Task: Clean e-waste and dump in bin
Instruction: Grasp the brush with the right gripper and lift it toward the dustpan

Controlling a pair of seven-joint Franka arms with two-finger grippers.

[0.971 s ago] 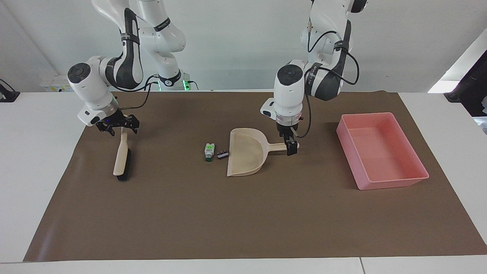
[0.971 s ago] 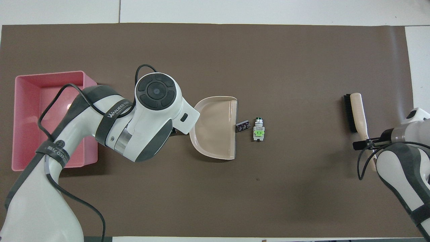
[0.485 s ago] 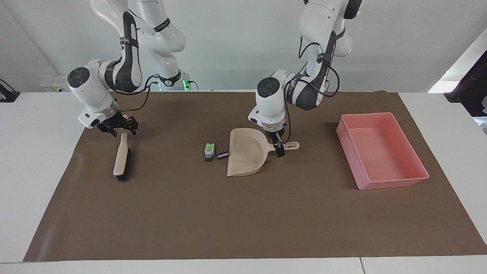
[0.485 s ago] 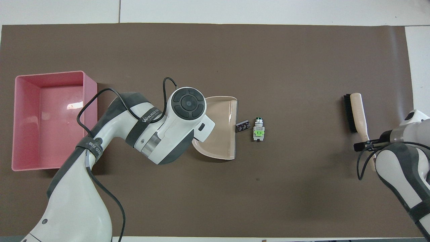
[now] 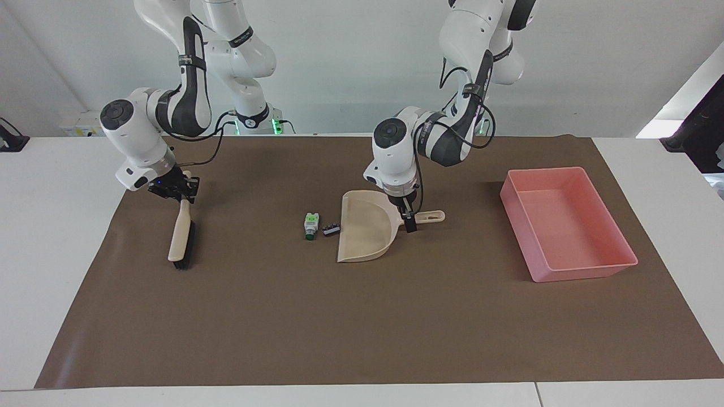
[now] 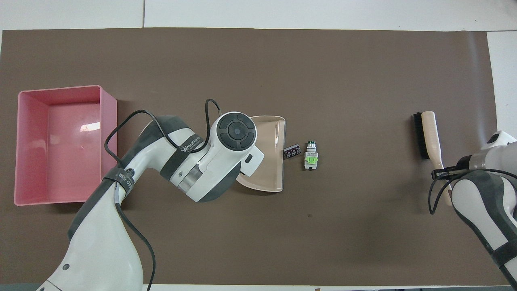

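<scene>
The e-waste lies mid-table: a white part with green marks [image 5: 311, 224] [image 6: 311, 157] and a small black block [image 5: 331, 229] [image 6: 291, 151], just at the beige dustpan's [image 5: 365, 234] [image 6: 268, 161] open edge. My left gripper [image 5: 409, 221] is down at the dustpan's handle, close to the pan; its own arm hides it in the overhead view. My right gripper [image 5: 176, 192] [image 6: 443, 174] is shut on the handle end of the beige brush [image 5: 181, 237] [image 6: 430, 137], which lies on the mat. The pink bin [image 5: 585, 271] [image 6: 66, 89] stands empty toward the left arm's end.
A brown mat [image 5: 362, 328] covers the table, with white table surface around it. The brush lies toward the right arm's end, well apart from the e-waste.
My left gripper has slid along the dustpan's handle from its end toward the pan; the dustpan has not moved. My right gripper's fingers have narrowed onto the brush handle.
</scene>
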